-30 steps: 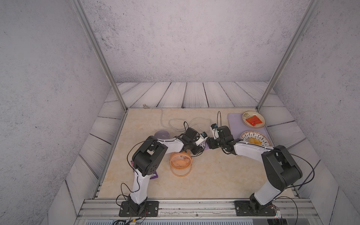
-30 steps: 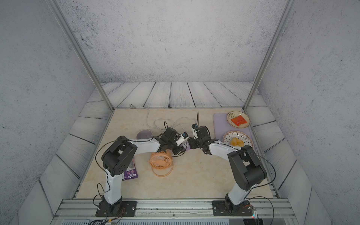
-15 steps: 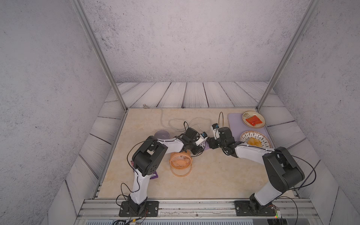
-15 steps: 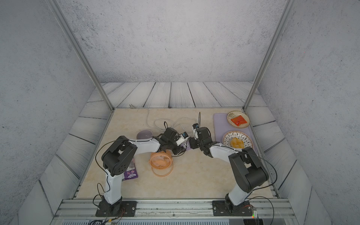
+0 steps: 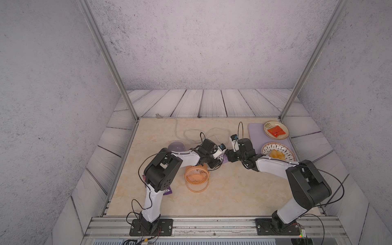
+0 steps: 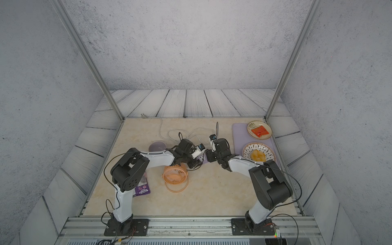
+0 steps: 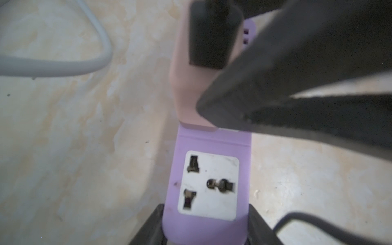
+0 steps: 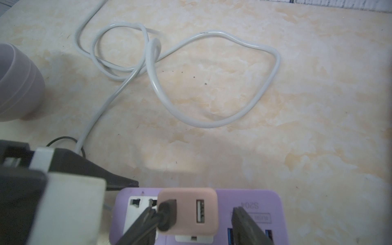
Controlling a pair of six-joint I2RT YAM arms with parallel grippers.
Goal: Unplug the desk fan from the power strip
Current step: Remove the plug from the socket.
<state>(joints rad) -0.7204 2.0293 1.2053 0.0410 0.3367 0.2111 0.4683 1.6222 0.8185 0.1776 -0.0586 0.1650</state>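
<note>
While the left pincer point(image 7: 205, 228) clamps the lilac power strip point(image 7: 212, 140) by its long sides on the table point(image 5: 233, 191), the right pincer point(image 8: 192, 214) stands half open around the pink plug point(image 8: 191, 195) — one finger point(image 8: 137, 227) touches it, the other is apart. The plug sits on a socket of the strip; the desk fan point(image 5: 196, 176) stands near, beside the left arm.

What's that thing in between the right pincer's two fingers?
The pale pink plug block, seated in the power strip, sits between the right pincer's fingers. One finger stands clear of it. The right wrist view shows this.
</note>
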